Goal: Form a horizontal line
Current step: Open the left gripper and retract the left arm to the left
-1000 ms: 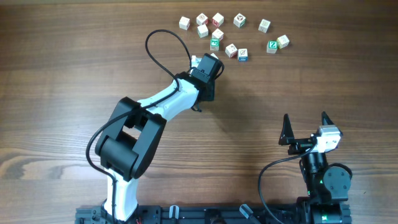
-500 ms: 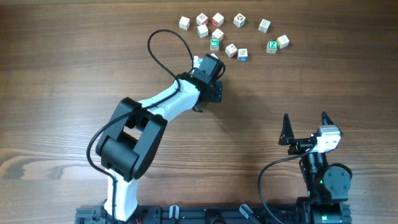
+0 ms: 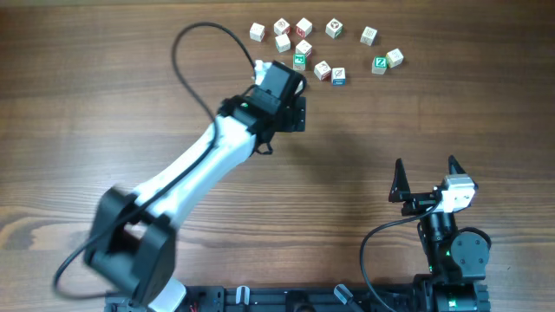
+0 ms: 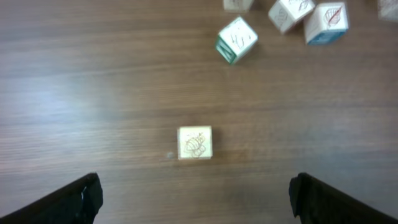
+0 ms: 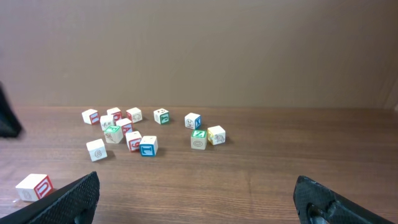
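The left gripper (image 4: pixel 194 191) hung over the table (image 3: pixel 87 104) with its jaws spread wide and nothing in them. The faintly marked cube (image 4: pixel 194 142) sat alone on the wood just ahead of the gap, printed face up, and the arm hid it from overhead. The right gripper (image 3: pixel 426 178) sat back near its base, splayed and empty too. Further out, the red-trimmed cube (image 3: pixel 323 69) and blue-trimmed cube (image 3: pixel 338 76) lay just beside each other, the pair running roughly left to right across the table and slanting a little toward the robot at the blue end. Those two looked to set the row's long axis, and the faint cube lay off it, on the robot's side. A cube has no long axis of its own, but this one lay square to the jaws with flat sides facing the fingers, which suited a straight pinch. The step in hand, as I judged it, was drawing the arm away after setting it down: keep the jaws open, rise clear, leave the cube where it lay — and mind the green-trimmed cube (image 4: pixel 237 39), near the row's red end.
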